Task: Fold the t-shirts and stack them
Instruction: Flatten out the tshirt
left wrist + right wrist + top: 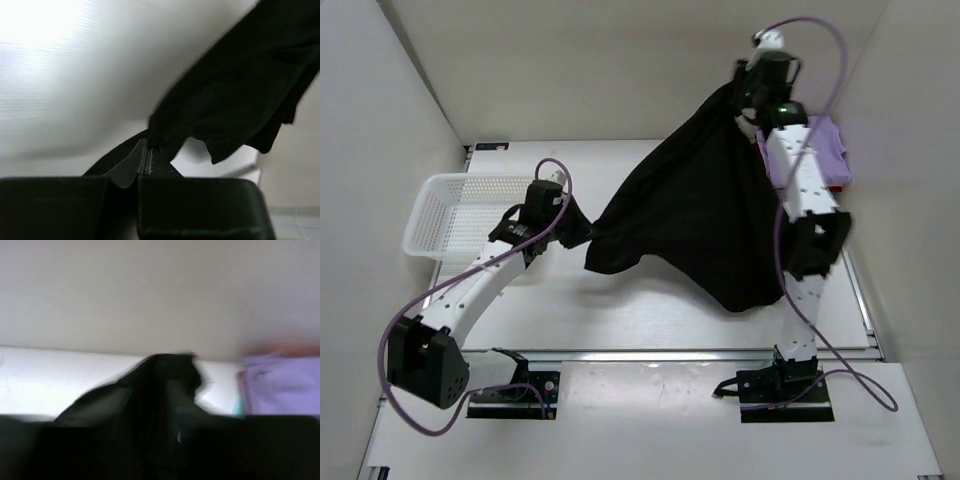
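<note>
Black t-shirt [695,215] hangs spread above the table [650,320], right of the white mesh basket [460,205]. Left gripper [563,222] is clamped on its lower corner; the right gripper [748,88] lifts the far corner, jaws hidden. Folded lavender tee [825,150] lies behind.

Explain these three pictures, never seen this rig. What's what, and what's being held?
Two robot arms sit bolted at the table's near edge. The big picture looks down from above and behind; the other two come from cameras on each wrist. The left fingers are shut on a corner of a black t-shirt, stretched in the air between both arms. The right fingers hold its other end up high; that wrist view is too blurred to show the grip. A white basket stands on the left, and a folded purple t-shirt lies behind the right arm.
</note>
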Robot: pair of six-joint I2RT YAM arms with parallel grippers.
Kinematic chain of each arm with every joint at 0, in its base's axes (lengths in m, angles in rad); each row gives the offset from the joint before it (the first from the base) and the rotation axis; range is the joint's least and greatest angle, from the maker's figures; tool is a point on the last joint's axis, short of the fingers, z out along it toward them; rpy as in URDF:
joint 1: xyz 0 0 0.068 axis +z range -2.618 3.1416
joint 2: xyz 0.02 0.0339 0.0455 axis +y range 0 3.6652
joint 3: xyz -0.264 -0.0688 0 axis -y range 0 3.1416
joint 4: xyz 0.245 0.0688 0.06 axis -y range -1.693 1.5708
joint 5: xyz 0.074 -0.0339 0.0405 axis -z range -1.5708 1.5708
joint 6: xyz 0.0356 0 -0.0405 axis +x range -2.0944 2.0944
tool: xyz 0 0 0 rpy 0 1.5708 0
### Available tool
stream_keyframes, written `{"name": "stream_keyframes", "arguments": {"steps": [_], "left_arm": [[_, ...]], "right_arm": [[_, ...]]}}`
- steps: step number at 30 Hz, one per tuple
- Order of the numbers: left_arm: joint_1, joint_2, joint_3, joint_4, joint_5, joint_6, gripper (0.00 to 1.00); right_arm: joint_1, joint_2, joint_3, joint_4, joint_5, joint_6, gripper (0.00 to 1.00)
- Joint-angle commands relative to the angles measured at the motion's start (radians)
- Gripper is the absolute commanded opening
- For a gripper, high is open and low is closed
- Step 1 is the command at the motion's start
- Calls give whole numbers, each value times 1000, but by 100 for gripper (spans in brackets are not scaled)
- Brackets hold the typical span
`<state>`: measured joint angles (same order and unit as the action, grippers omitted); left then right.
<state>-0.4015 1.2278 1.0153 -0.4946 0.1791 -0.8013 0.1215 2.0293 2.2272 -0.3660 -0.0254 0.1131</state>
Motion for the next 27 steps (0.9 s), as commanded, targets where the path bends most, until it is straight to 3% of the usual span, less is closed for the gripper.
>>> {"name": "stream_keyframes", "arguments": {"steps": [1,2,4,8,11,14,15,16,18,19,21,24,27], "left_arm": [[41,57,28,24,-52,28,0],[41,76,32,12,-67,34,0],[38,93,40,21,-72,39,0],[30,124,39,24,-63,42,0],[35,150,39,25,-44,53,0],[42,159,25,19,-55,53,0],[47,163,7,19,-49,51,0],[53,159,-9,14,-44,48,0],[56,159,-18,13,-44,50,0],[61,159,-18,11,-35,48,0],[52,162,-20,2,-44,51,0],[52,151,-11,-9,-49,65,0],[64,145,-20,-30,-50,79,0]], "right_arm": [[17,275,491,-265,-22,31,65],[-2,346,565,-336,-9,39,69],[-16,275,463,-349,53,33,82],[-31,96,296,-398,197,-35,83],[-91,-74,152,-422,171,23,85],[-147,-306,-104,-413,119,25,84],[-258,-504,-362,-395,-18,72,81],[-285,-550,-500,-386,-110,104,77],[-283,-654,-688,-378,-154,97,49],[-242,-702,-787,-376,-130,71,30],[-185,-773,-927,-384,-117,57,9],[-196,-875,-1174,-357,-178,77,4],[-244,-964,-1405,-271,-264,115,7]]}}
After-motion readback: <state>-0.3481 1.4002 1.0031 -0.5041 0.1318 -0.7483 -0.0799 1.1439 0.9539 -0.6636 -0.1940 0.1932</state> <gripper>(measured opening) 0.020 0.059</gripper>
